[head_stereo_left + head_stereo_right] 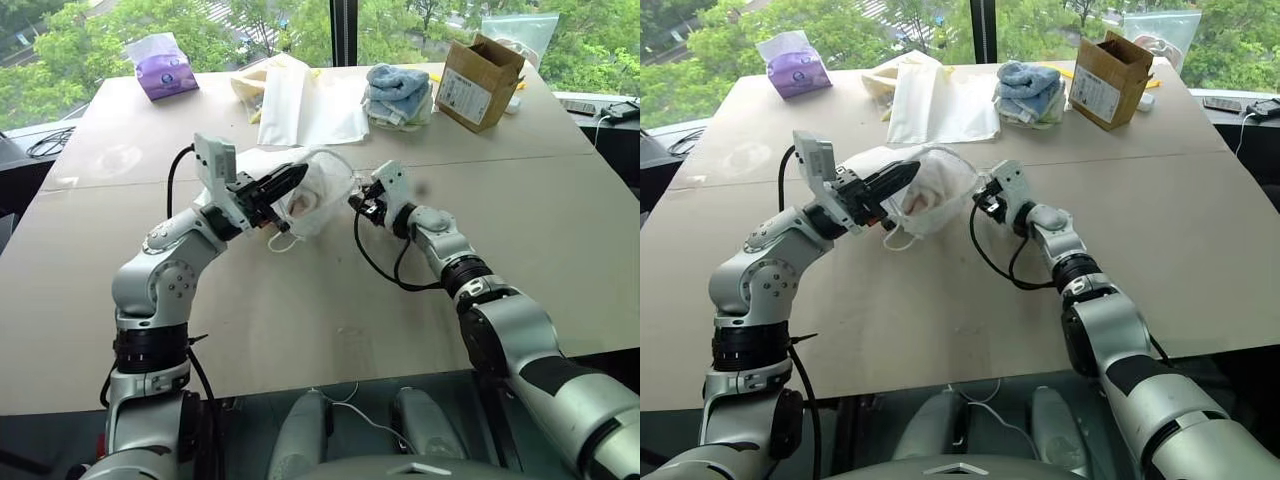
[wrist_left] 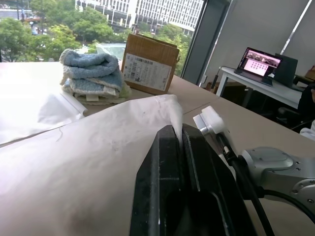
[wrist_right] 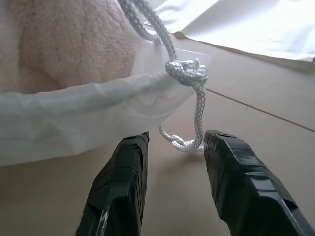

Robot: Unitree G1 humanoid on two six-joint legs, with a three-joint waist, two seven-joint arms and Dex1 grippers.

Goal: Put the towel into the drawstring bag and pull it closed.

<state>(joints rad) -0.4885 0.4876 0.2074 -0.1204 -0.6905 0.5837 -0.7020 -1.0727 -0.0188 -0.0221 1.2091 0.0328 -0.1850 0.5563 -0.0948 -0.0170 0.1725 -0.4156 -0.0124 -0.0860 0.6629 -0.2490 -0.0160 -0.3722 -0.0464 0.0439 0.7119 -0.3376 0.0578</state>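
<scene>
Held up at one side between both pincers, the drawstring bag (image 1: 325,190) holds the towel (image 3: 69,44) inside; the left gripper (image 1: 290,182) is clenched on its cloth, the right gripper (image 3: 172,147) released, fingers (image 3: 123,182) flanking the cord loop (image 3: 189,118).

The bag (image 1: 940,180) mostly hides the towel (image 3: 69,44).

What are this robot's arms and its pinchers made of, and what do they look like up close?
Both arms are rounded silver-grey shells with black bands at the joints. The left gripper and right gripper each carry two chunky, glossy black fingers with faceted sides. A white boxy camera block sits on the left wrist, and loose black cables loop outside along the forearms.
</scene>
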